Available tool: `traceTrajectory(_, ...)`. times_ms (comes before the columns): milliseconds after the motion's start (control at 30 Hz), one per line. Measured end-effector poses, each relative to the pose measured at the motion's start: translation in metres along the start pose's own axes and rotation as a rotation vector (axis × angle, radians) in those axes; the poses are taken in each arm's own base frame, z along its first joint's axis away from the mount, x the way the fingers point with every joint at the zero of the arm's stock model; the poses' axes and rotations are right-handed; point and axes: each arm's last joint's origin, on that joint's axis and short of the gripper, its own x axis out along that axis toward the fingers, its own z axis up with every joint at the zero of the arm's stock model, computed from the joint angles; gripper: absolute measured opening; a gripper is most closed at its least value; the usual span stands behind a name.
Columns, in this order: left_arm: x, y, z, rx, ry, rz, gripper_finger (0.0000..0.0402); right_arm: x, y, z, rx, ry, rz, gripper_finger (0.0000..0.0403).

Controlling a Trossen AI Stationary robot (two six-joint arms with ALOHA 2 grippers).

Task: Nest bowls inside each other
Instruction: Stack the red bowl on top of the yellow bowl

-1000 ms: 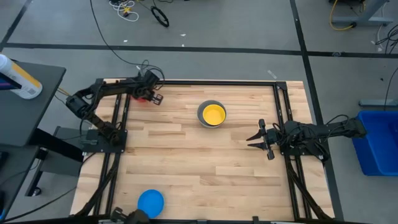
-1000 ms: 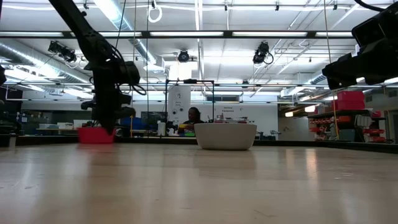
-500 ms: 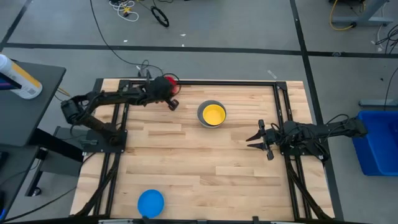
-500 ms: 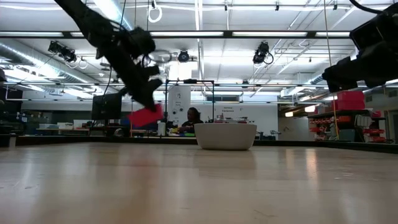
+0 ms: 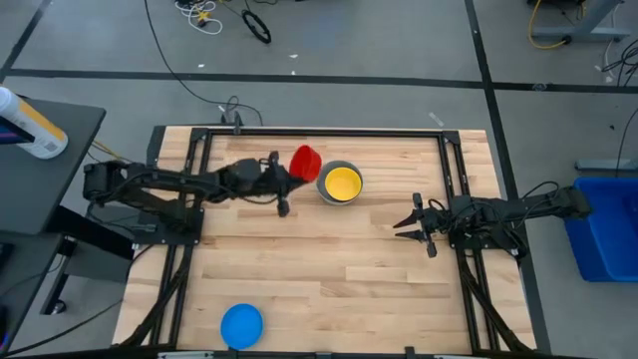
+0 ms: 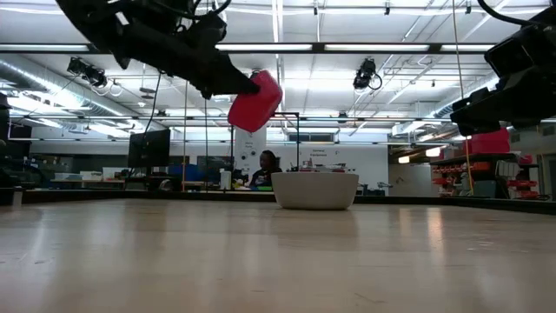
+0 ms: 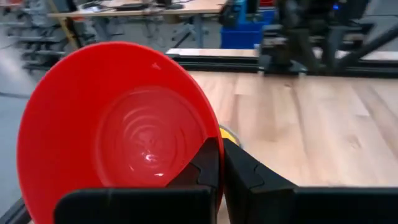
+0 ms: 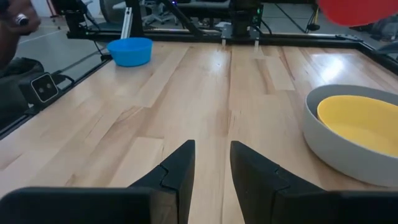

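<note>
My left gripper [image 5: 289, 183] is pinched tight on the rim of the red bowl [image 5: 305, 163], carrying it tilted in the air just at nine o'clock of the grey bowl [image 5: 340, 183], which sits on the counter [image 5: 329, 269] with the yellow bowl [image 5: 343, 183] nested inside. To do this well, I should centre the red bowl over the yellow one, level it so its mouth faces up, lower it until it seats, and only then let go; released tilted, it would likely catch on the rim. My right gripper [image 5: 414, 223] waits at three o'clock, partly open and holding nothing. The blue bowl [image 5: 241, 325] lies well apart at seven o'clock. The low view shows the red bowl's height above the counter, which the overhead view hides; my left wrist view shows one finger inside the rim.
</note>
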Motion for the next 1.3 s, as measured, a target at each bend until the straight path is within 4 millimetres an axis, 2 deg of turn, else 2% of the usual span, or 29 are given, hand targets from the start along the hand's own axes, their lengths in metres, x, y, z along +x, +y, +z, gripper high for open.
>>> traceTrajectory(133, -0.001, -0.007, -0.002, 0.001, -0.066, -0.053, 0.0006, 0.0, 0.0, 0.0, -0.001, 0.0, 0.0, 0.011)
traceTrajectory(267, 0.01, -0.005, -0.001, -0.008, -0.149, -0.106, 0.0006, 0.0, 0.0, 0.0, -0.003, 0.0, -0.001, 0.0112)
traceTrajectory(500, 0.061, 0.008, -0.019, -0.061, -0.087, -0.165, 0.0006, 0.0, 0.0, 0.001, -0.004, -0.006, 0.0, 0.0111)
traceTrajectory(633, 0.085, 0.008, -0.013, -0.064, -0.041, -0.217, 0.0006, 0.0, 0.0, 0.001, -0.004, -0.006, 0.0, 0.011)
traceTrajectory(833, 0.113, 0.006, -0.007, -0.062, 0.135, -0.208, 0.0006, 0.0, 0.0, 0.0, -0.004, -0.002, -0.001, 0.011)
traceTrajectory(967, 0.118, 0.005, -0.006, -0.042, 0.23, -0.18, 0.0006, 0.0, 0.0, 0.0, -0.004, -0.002, -0.001, 0.0112)
traceTrajectory(1300, 0.119, 0.005, 0.001, -0.022, 0.325, -0.189, 0.0006, 0.0, 0.0, 0.0, -0.004, -0.002, -0.001, 0.0111)
